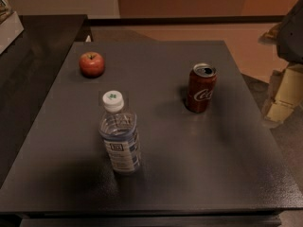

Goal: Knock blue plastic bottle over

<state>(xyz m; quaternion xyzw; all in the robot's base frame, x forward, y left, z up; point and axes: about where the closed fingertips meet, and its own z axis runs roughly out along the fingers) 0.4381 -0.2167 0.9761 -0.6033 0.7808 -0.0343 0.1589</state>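
Observation:
The blue plastic bottle (120, 135) stands upright on the dark grey table (189, 174), left of centre and toward the front. It is clear, with a white cap bearing a green mark and a blue-and-white label. My gripper (282, 96) shows as pale tan parts at the right edge of the view, beyond the table's right side. It is far to the right of the bottle and touches nothing on the table.
A red cola can (200, 88) stands upright right of centre, between the bottle and the gripper. A red apple (92, 64) lies at the back left. A darker counter (33, 46) adjoins the table's left side. The floor beyond is tan.

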